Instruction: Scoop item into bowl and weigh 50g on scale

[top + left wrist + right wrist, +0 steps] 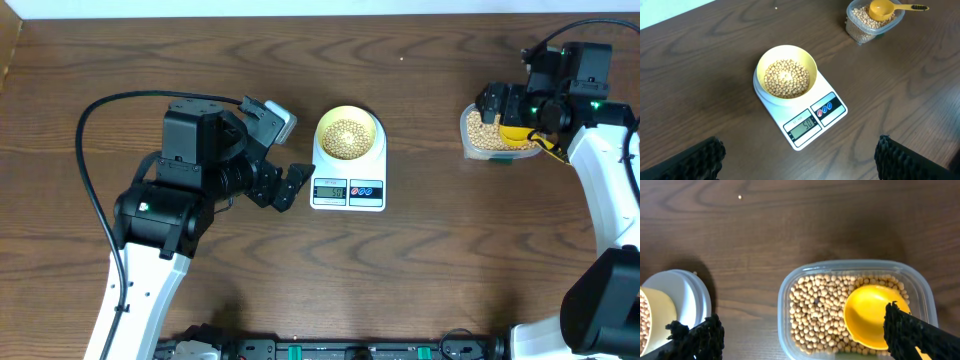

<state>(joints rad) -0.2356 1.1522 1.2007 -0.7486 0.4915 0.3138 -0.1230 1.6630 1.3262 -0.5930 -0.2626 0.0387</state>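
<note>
The pale yellow bowl (348,134) holds tan beans (786,78) and stands on the white scale (348,186); the scale's display (803,124) reads about 50. More beans (820,307) fill the clear tub (490,135) at the right, and the yellow scoop (867,315) rests empty on them. My left gripper (280,187) is open and empty just left of the scale. My right gripper (497,104) is open above the tub, its fingers spread wide over tub and scoop and holding nothing.
A single stray bean (740,197) lies on the brown wooden table beyond the tub. The scoop's long handle (912,7) sticks out over the tub's rim. The left arm's black cable (95,190) loops over the table's left side.
</note>
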